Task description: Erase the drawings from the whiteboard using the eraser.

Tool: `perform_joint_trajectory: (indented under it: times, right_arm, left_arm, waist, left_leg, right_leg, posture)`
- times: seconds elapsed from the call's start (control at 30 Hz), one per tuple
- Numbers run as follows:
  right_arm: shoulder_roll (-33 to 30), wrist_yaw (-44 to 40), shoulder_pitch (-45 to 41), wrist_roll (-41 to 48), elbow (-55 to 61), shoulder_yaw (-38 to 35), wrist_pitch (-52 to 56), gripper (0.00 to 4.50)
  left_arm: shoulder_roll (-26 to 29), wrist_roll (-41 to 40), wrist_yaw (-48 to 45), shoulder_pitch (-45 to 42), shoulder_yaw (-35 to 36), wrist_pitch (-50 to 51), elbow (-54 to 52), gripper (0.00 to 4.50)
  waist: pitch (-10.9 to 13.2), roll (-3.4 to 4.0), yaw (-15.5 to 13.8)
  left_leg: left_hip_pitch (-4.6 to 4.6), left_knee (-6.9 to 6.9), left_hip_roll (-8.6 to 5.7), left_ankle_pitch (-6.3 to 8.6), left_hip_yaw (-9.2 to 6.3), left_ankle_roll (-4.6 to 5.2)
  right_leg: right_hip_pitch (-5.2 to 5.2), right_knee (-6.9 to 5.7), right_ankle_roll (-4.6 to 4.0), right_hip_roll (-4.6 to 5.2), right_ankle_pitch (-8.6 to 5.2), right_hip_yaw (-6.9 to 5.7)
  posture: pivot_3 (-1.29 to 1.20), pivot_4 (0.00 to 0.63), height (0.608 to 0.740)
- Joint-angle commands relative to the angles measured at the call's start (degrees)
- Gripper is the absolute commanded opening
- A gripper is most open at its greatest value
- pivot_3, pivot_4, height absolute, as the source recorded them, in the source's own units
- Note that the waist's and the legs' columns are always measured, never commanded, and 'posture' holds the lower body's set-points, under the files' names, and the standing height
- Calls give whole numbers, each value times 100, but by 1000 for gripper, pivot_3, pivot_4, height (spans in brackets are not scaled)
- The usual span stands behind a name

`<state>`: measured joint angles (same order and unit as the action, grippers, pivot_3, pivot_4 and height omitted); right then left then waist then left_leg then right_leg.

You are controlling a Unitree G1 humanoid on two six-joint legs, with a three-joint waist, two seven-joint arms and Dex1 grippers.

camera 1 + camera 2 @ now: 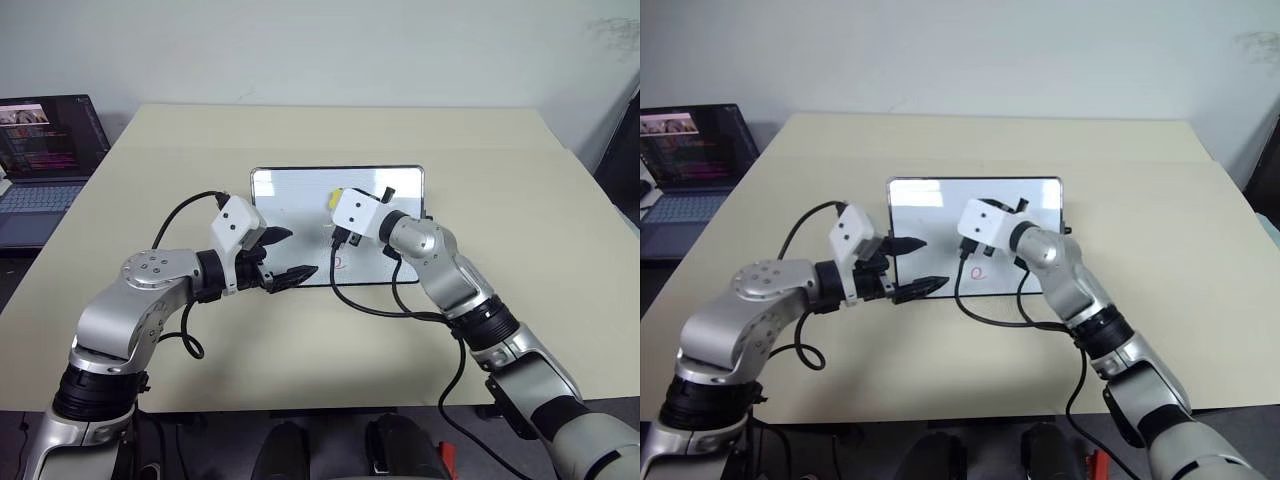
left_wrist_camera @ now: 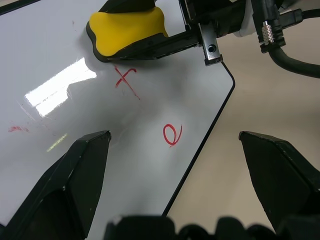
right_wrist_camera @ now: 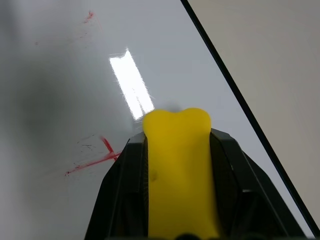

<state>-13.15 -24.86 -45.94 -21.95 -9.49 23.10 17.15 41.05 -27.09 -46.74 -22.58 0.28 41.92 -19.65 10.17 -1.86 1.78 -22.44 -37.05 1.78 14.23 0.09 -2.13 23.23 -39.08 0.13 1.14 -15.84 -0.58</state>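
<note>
The whiteboard [image 1: 300, 190] stands propped up at the table's middle. My right gripper [image 1: 338, 206] is shut on the yellow eraser [image 2: 127, 30], held close to the board's upper middle. A red plus-like mark [image 2: 126, 80] sits just beside the eraser's black base, and a red "e" loop [image 2: 172, 134] lies nearer the board's lower edge. A faint red smear [image 2: 17, 129] remains further left. My left gripper [image 1: 298, 252] hovers open in front of the board's lower edge, with nothing between its fingers [image 2: 85, 165]. I cannot tell whether the eraser touches the board.
An open laptop [image 1: 45, 150] stands on a lower surface at the far left, beyond the table [image 1: 520, 200]. Black cables loop from both wrists over the table in front of the board.
</note>
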Motion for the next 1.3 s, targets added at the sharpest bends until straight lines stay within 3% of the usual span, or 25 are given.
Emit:
perform_joint_trajectory:
  times: [0.03, 0.23, 0.37, 0.47, 0.63, 1.0, 1.3]
  right_arm:
    - [256, 266, -119, 667, 293, -994, 428, 1300]
    - [295, -237, 255, 1745, 1645, -1732, 1136, 1300]
    - [-18, -516, 622, 1829, 2358, -1493, 1354, 1300]
    - [-512, -580, 965, 1230, 2672, -835, 972, 1300]
    - [-761, -175, 1089, 328, 2398, -84, 257, 1300]
    - [-204, 249, 516, -151, 1350, 111, -182, 1300]
    - [-455, -452, 748, -515, 983, 508, 30, 1300]
  left_arm:
    - [31, 33, -20, 1, 26, -144, -108, 4500]
    - [225, 46, -133, 195, 91, -103, -153, 4500]
    - [306, 47, -82, 295, 134, 10, -144, 4500]
    - [398, 138, -58, 420, 111, 48, -66, 4500]
    - [558, 317, -71, 606, 37, 7, 21, 4500]
    - [668, 458, 2, 716, 26, 164, 87, 4500]
    - [613, 459, 24, 675, -44, 189, -5, 4500]
  waist:
    - [0, 0, -7]
    - [1, 2, -13]
    - [2, 2, -13]
    - [2, 2, -11]
    - [2, 2, 11]
    - [2, 1, -8]
    - [2, 1, -9]
  left_leg:
    - [-2, 0, 2, 0, -2, 0]
    - [-32, 4, 1, 2, -3, -1]
    - [-40, 8, 2, 5, -3, -1]
    - [-37, 6, -2, 5, -1, -1]
    - [-30, 5, -5, 5, 3, -1]
    - [-36, 2, -6, 5, 1, -2]
    - [-36, 3, -3, 5, -1, -2]
  right_leg:
    - [1, 0, 0, 0, 0, -1]
    - [18, 15, 1, 7, -1, -2]
    - [29, 16, 3, 7, -5, -3]
    - [29, 14, 4, 6, -6, -2]
    - [29, 8, 5, -1, -7, 0]
    - [29, 10, 4, -1, -6, -2]
    - [29, 10, 3, 1, -6, -3]
  posture:
    - [0, 150, 740]
    - [0, 150, 740]
    - [0, 150, 740]
    - [0, 150, 740]
    - [0, 150, 740]
    - [0, 150, 740]
    - [0, 150, 740]
